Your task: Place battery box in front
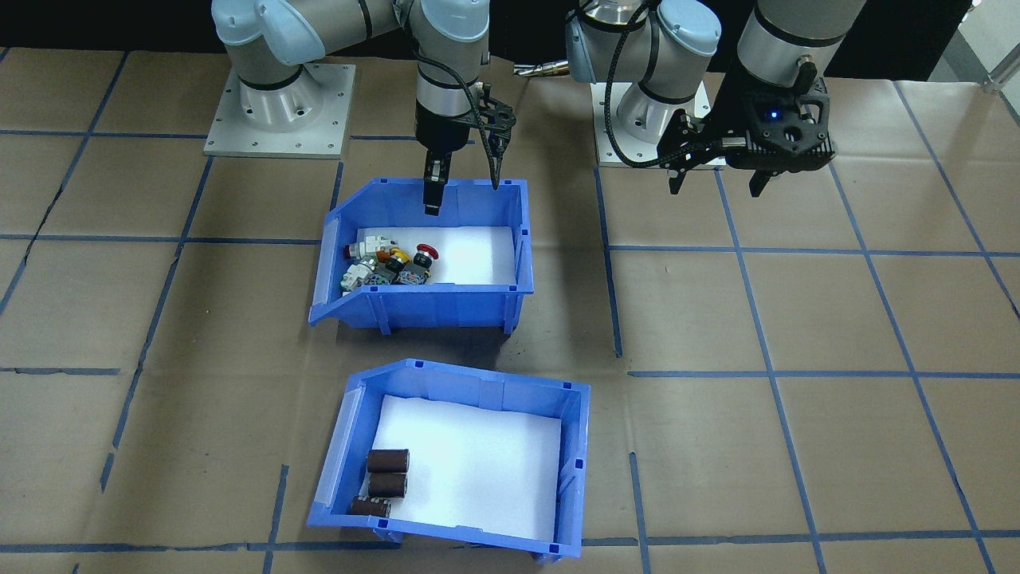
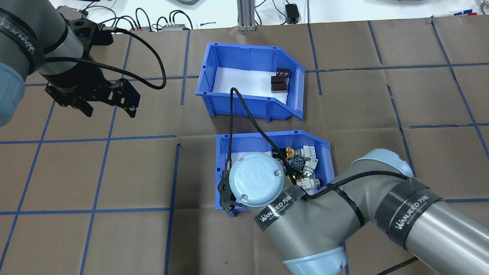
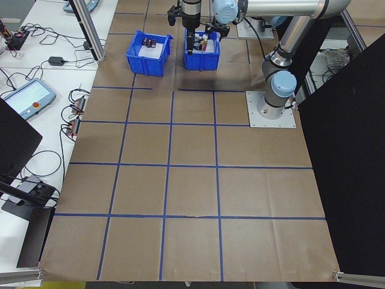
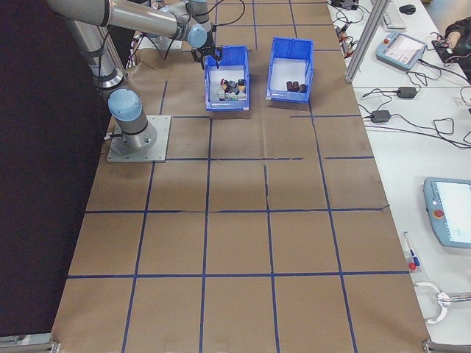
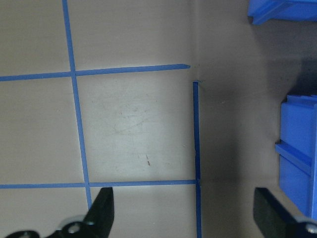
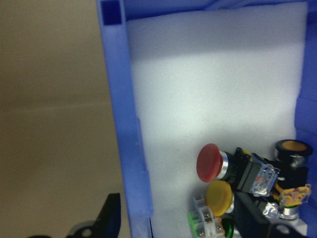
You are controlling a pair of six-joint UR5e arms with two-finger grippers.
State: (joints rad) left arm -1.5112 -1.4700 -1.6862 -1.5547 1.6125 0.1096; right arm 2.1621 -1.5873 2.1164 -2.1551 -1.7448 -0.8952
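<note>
The battery box [image 1: 575, 434], a blue open-top bin with a white foam liner, stands on the table's side far from the robot. Three brown cells [image 1: 387, 472] lie by its sloped end. It also shows in the overhead view as the battery box [image 2: 240, 105]. My right gripper [image 1: 464, 185] is open and straddles the robot-side wall of the other blue bin [image 1: 430, 307], which holds colourful switches [image 1: 390, 265]. The right wrist view shows that wall [image 6: 121, 124] between the fingers. Well off to the side, my left gripper [image 1: 715, 188] hangs open over bare table, holding nothing.
The two bins stand one behind the other with a narrow gap between them. In the left wrist view the switch bin's edge [image 5: 299, 153] is at the right and a corner of the battery box [image 5: 282, 10] at the top. Blue tape lines grid the brown table cover [image 1: 797, 319].
</note>
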